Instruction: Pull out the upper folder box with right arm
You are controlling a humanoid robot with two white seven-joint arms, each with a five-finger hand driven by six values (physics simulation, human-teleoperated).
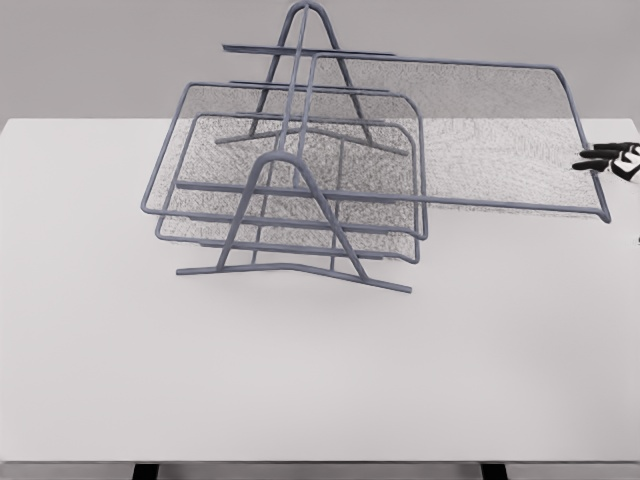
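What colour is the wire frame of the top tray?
Grey-blue wire with fine mesh, on the top tray, seen in the head view.

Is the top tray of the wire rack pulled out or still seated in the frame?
Pulled out. The top tray juts far right of the rack frame, beyond the two lower trays; the right hand is at its far edge.

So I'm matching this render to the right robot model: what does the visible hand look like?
Only a small part shows at the right edge of the head view: the right hand has black fingers and a white section behind them with dark markings. No cables, sleeve or the rest of the arm are visible, and the left hand is out of view.
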